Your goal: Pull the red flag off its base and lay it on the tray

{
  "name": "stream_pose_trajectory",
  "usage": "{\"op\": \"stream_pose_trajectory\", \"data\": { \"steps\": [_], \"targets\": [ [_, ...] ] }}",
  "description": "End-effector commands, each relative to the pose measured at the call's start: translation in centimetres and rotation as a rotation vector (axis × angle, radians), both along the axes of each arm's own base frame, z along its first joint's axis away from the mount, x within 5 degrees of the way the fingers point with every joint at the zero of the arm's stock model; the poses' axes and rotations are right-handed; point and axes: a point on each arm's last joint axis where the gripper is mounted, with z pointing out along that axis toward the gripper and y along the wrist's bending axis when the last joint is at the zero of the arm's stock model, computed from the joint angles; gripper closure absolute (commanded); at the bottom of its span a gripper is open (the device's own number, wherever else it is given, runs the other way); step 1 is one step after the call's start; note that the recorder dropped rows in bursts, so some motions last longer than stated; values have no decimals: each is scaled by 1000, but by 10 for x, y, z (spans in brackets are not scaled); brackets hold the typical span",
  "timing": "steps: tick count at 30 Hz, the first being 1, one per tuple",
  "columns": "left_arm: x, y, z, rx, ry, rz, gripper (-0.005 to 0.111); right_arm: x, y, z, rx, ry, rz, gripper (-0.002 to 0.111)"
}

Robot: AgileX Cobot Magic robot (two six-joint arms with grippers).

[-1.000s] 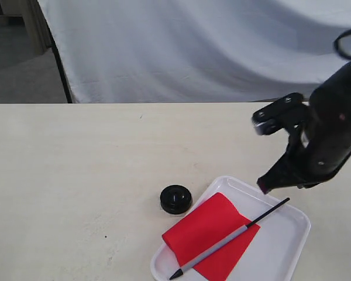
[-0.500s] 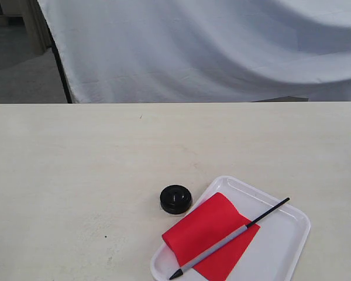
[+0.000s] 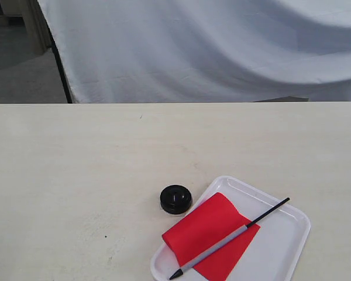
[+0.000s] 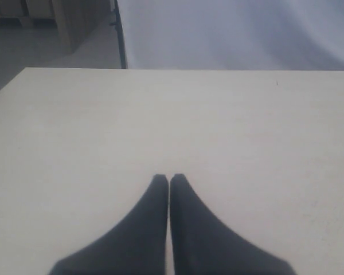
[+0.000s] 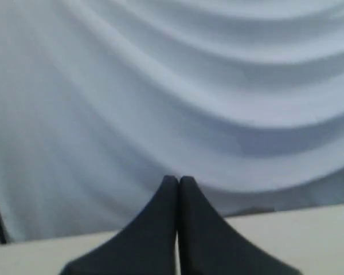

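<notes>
The red flag [image 3: 207, 231] lies flat on the white tray [image 3: 286, 246] at the front right of the table, its black pole with the grey-white sleeve running diagonally across the cloth, pointed tip toward the front. The round black base [image 3: 176, 199] stands on the table just left of the tray, nothing in its hole. Neither arm shows in the exterior view. My left gripper [image 4: 169, 178] is shut over bare tabletop. My right gripper [image 5: 179, 180] is shut too, pointing at the white cloth backdrop above the table's far edge.
A white draped cloth [image 3: 210, 47] hangs behind the table. The light wooden tabletop [image 3: 76, 175] stretches left and behind the tray. A dark stand leg [image 3: 61, 70] and floor show at the back left.
The right arm, above the tray's right side a second ago, has pulled away to the right and left the exterior view. Flag, base and tray have not moved.
</notes>
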Motion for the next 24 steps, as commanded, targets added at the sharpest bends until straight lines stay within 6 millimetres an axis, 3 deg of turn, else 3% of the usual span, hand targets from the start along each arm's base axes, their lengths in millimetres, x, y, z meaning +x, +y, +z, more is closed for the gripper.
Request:
{"op": "stream_pose_trajectory", "data": {
  "steps": [1, 7, 18, 24],
  "targets": [
    [0, 0, -1, -4, 1, 1, 105, -27, 2, -7, -2, -212, 5, 109],
    [0, 0, -1, -4, 1, 1, 105, -55, 3, -9, 37, -346, 18, 109],
    [0, 0, -1, -3, 1, 1, 105, -52, 4, -16, 132, -249, 45, 109],
    [0, 0, -1, -3, 1, 1, 105, -46, 4, -36, 207, -92, 47, 109]
  ]
}}
